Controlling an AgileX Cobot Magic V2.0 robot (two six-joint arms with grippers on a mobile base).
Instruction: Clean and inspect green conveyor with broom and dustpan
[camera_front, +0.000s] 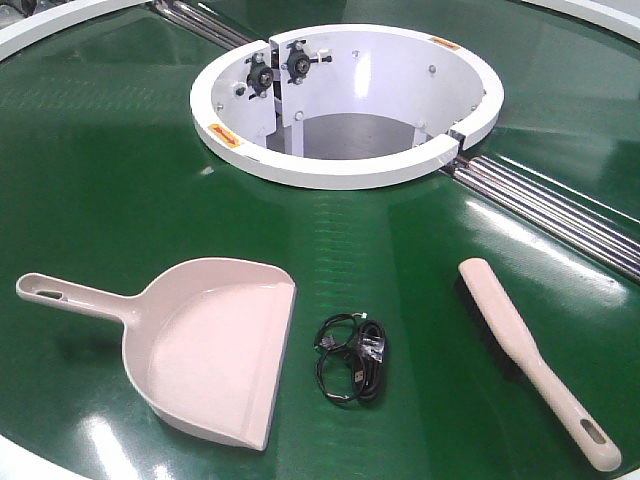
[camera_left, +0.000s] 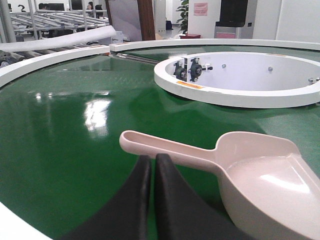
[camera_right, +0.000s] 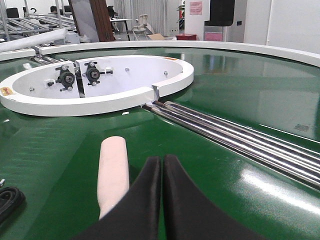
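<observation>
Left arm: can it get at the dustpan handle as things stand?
Probably yes. The left pincer sits just short of the dustpan handle, with only bare green conveyor between them. It is shut, so it must open first. The black cable lies off the tray's far side.

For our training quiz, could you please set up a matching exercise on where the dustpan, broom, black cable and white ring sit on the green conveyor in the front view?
1 dustpan
2 broom
3 black cable
4 white ring

A far centre
B near right
C near left
D between both tools

Pairs: 1-C, 2-B, 3-D, 4-A
</observation>
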